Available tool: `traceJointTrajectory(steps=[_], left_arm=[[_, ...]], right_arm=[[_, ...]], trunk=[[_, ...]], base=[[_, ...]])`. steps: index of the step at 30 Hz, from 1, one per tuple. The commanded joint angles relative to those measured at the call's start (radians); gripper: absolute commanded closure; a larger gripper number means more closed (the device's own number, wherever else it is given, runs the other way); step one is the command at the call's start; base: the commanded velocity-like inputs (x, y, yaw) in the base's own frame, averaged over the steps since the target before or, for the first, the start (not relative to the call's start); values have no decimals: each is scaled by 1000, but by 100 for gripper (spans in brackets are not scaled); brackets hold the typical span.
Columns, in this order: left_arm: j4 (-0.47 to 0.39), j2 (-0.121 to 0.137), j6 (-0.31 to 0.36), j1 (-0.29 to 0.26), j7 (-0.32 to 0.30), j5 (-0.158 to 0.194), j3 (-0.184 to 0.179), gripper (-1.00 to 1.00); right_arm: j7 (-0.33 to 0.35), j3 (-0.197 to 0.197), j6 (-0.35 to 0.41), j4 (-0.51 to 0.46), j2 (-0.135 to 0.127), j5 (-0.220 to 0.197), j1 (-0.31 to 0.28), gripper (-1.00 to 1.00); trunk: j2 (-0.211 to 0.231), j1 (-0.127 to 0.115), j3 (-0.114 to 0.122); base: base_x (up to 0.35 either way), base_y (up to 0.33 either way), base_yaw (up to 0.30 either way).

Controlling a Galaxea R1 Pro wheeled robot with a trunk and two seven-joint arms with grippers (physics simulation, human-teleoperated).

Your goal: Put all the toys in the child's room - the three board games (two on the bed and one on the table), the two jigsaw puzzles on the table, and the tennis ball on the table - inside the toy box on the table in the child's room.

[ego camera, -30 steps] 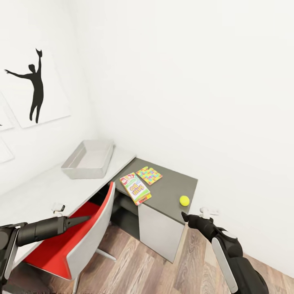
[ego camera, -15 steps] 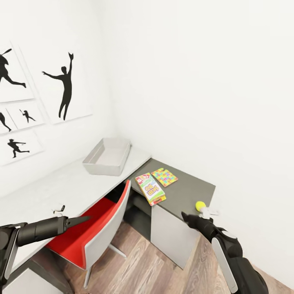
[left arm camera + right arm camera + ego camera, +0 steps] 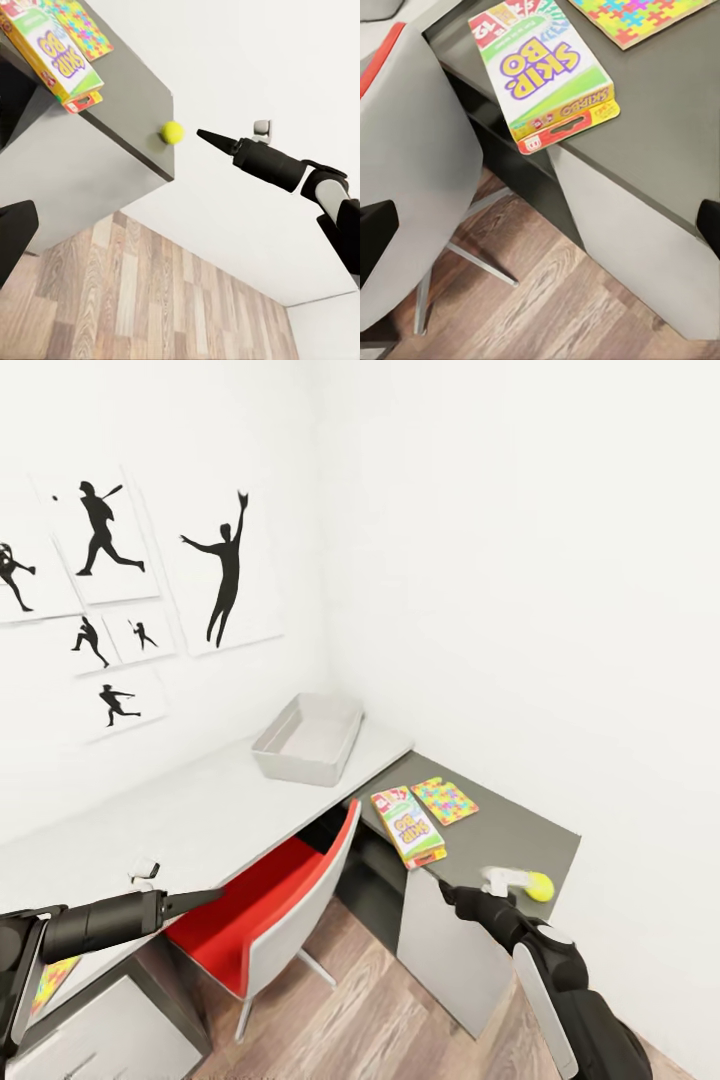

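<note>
Camera swung left — SKIP-BO box (image 3: 408,826) still beside jigsaw puzzle.

Head view: high, looking forward and down into the room corner; takes in the posters (image 3: 150,580), the desk (image 3: 200,815), the toy box (image 3: 308,739) and both arms.

Left wrist view: low, beside the dark cabinet end of the desk, facing across to the right arm (image 3: 281,166), floor (image 3: 150,300) below; tennis ball (image 3: 172,132) at the edge.

Right wrist view: close, looking down on the SKIP-BO box (image 3: 546,71), jigsaw puzzle (image 3: 641,16), chair back (image 3: 412,165).

All three views share the SKIP-BO box and puzzle.
</note>
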Motion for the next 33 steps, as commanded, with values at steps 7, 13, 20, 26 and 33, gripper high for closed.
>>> traceJointTrajectory(steps=[7, 13, 20, 26, 33], left_arm=[[-1, 0, 10, -2, -8, -10, 0, -100], [-1, 0, 9, -1, -8, -10, 1, -100], [0, -1, 8, -1, -8, -11, 0, -100], [0, -2, 8, -2, -8, -11, 0, -100], [0, -2, 8, -1, -8, -11, -1, -100]], right_arm=[[2, 2, 4, -1, -1, 0, -1, -100], [-1, 3, 5, -1, -1, 2, -1, -100], [-1, 3, 8, 0, -1, 3, -1, -100], [2, 3, 4, -1, -1, 4, -1, -100], [-1, 4, 2, -3, -1, 6, -1, -100]], trunk=[[-2, 1, -2], [-2, 1, -2], [-2, 1, -2], [-2, 1, -2], [-2, 1, -2]], base=[[128, 0, 226], [62, 0, 29], [6, 0, 3], [21, 0, 0], [128, 0, 9]])
